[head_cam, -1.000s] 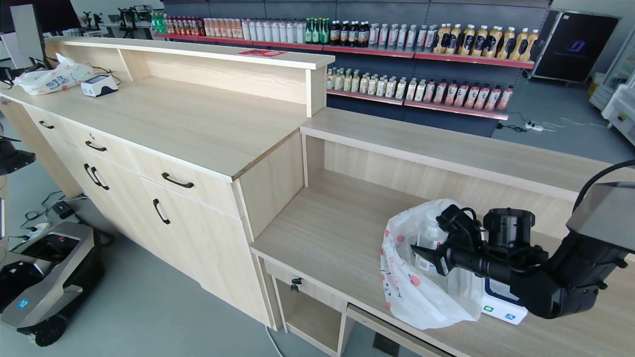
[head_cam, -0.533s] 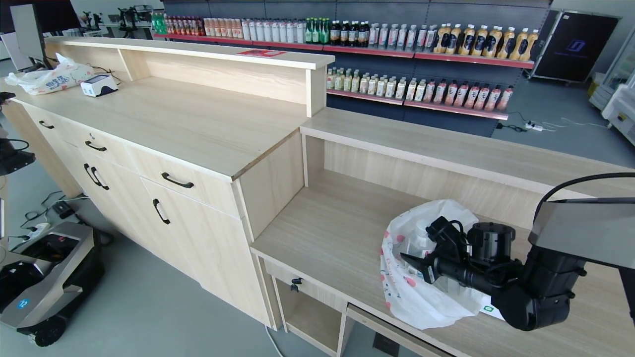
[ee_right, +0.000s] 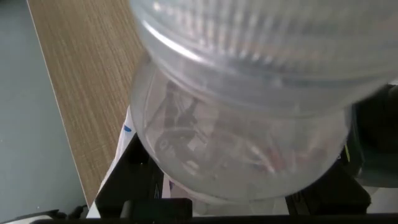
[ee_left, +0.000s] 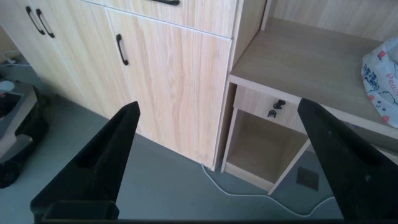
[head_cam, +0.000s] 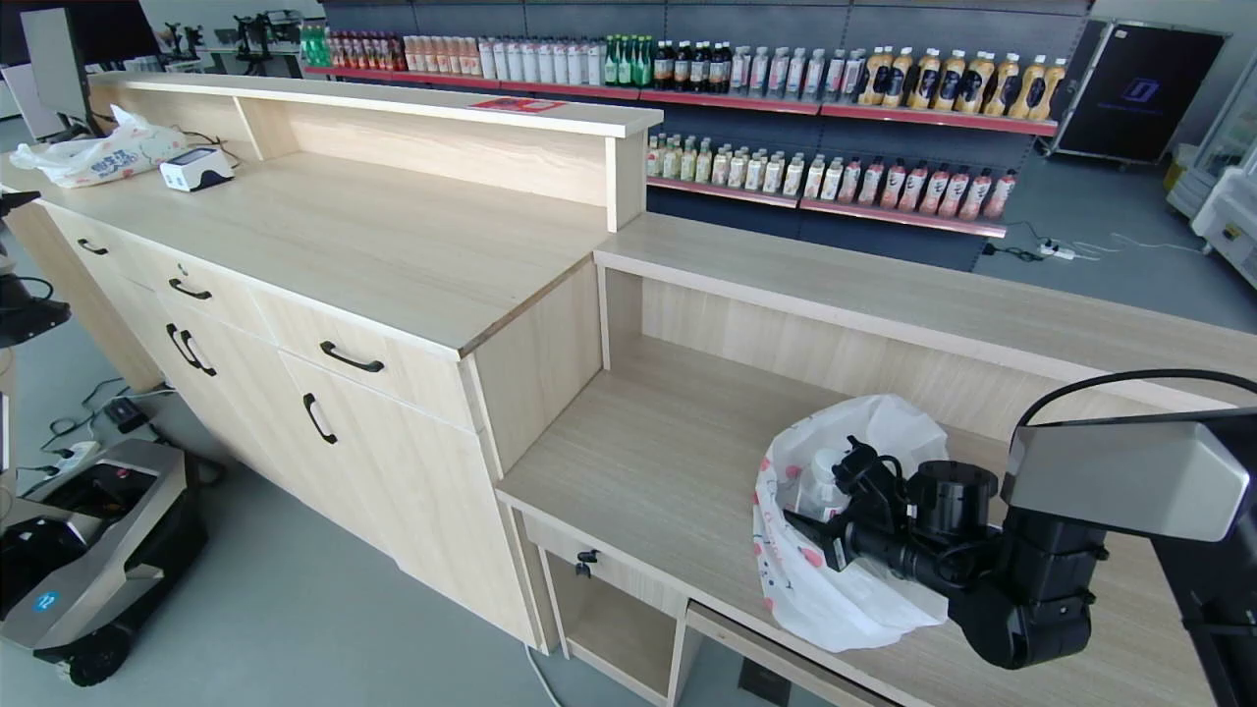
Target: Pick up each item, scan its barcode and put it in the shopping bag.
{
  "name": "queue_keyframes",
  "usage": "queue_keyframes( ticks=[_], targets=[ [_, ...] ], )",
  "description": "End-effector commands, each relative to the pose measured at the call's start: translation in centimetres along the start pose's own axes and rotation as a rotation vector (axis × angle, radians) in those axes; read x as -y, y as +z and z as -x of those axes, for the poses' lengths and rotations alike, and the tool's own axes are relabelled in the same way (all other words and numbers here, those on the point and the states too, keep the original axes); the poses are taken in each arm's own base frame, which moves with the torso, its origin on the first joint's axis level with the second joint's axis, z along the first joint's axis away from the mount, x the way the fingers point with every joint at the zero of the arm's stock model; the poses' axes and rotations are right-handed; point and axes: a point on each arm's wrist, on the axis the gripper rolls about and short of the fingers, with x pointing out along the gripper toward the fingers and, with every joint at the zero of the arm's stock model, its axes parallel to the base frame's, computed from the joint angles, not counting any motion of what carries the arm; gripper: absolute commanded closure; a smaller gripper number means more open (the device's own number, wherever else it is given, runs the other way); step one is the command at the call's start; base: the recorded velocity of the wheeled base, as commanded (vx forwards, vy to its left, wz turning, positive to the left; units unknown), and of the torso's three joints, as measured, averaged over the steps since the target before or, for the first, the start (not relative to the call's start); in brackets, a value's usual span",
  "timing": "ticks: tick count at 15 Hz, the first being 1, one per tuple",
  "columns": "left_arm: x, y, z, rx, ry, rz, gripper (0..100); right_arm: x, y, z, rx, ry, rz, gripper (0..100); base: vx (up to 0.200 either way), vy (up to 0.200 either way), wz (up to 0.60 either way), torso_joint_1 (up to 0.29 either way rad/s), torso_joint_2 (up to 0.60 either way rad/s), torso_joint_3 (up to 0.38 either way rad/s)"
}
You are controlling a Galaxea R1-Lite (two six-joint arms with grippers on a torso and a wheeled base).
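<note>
A white shopping bag (head_cam: 835, 601) with red print stands open on the low counter (head_cam: 668, 462) at the right. My right gripper (head_cam: 830, 518) reaches into the bag's mouth, shut on a clear plastic bottle (head_cam: 813, 488) with a pale ribbed cap. Up close in the right wrist view, the bottle (ee_right: 242, 124) sits between the dark fingers (ee_right: 373, 162). My left gripper (ee_left: 217, 106) hangs open over the floor in front of the cabinet, its fingers wide apart and holding nothing. The bag (ee_left: 382, 74) lies off to one side of it.
A higher counter (head_cam: 344, 236) with drawers and doors runs along the left. On its far end lie another white bag (head_cam: 98, 152) and a small white device (head_cam: 196, 169). Shelves of drink bottles (head_cam: 786, 88) line the back wall. A raised ledge (head_cam: 884, 295) borders the low counter behind the bag.
My right arm has swung down and towards the counter's front, carrying the bottle lower into the bag's mouth. It now hides the white box beside the bag.
</note>
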Motion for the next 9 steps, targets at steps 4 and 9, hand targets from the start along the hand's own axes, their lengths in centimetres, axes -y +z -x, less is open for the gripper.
queue_keyframes(
  ticks=[4, 9],
  targets=[
    [0.0, 0.0, 0.0, 0.0, -0.001, 0.0, 0, 0.19, -1.48, -0.33, -0.014, -0.009, -0.008, 100, 0.0, 0.0, 0.0, 0.0, 0.0, 0.0],
    [0.0, 0.0, 0.0, 0.0, -0.001, 0.0, 0, 0.43, -1.03, -0.07, -0.002, -0.02, -0.005, 100, 0.0, 0.0, 0.0, 0.0, 0.0, 0.0]
  ],
)
